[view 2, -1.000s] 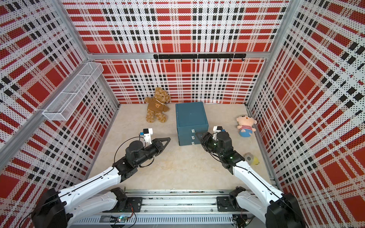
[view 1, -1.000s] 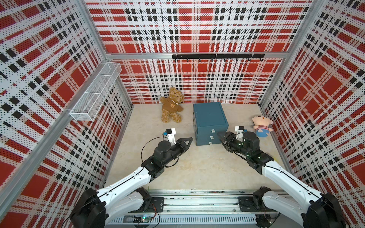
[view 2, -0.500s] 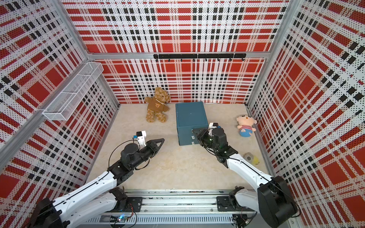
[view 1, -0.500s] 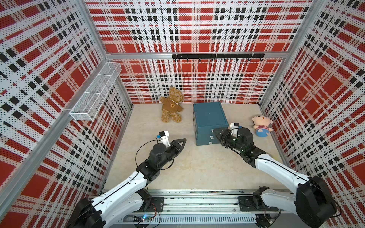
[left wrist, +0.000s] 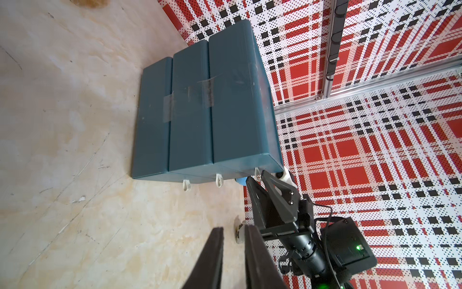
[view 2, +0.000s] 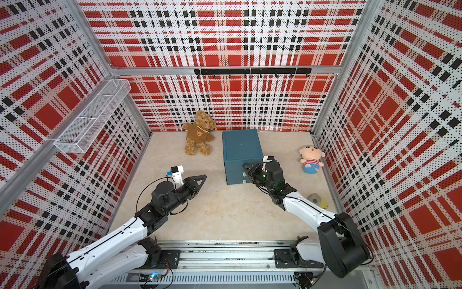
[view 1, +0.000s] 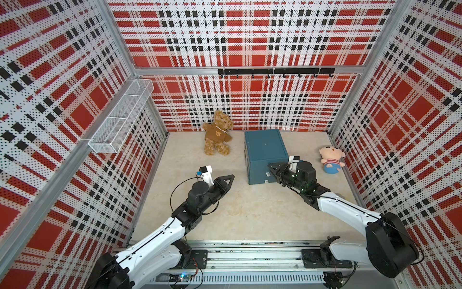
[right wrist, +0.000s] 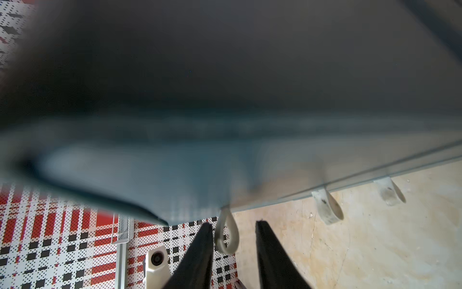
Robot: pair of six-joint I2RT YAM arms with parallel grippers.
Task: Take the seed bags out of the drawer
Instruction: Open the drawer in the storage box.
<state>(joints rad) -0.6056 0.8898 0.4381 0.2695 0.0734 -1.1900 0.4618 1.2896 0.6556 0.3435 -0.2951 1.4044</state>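
The teal drawer unit (view 1: 263, 147) (view 2: 241, 145) (left wrist: 200, 112) stands at the back middle, its three stacked drawers all shut. The seed bags are hidden. Each drawer front has a white pull loop. My right gripper (view 1: 271, 169) (view 2: 246, 168) (left wrist: 257, 176) (right wrist: 233, 226) is at the top drawer's front, open. That drawer's loop (right wrist: 226, 235) hangs between its fingers, against one of them. My left gripper (view 1: 230, 178) (view 2: 203, 177) (left wrist: 233, 228) hovers over bare floor left of the unit, its fingers a narrow gap apart with nothing between them.
A teddy bear (view 1: 217, 133) sits left of the unit by the back wall and a pink doll (view 1: 331, 160) lies to its right. A small grey-and-yellow object (view 2: 316, 199) lies by the right wall. A wire basket (view 1: 120, 120) hangs on the left wall.
My right gripper has moved forward to the drawer unit's front and its jaws have narrowed around the top loop. My left gripper has drawn back slightly.
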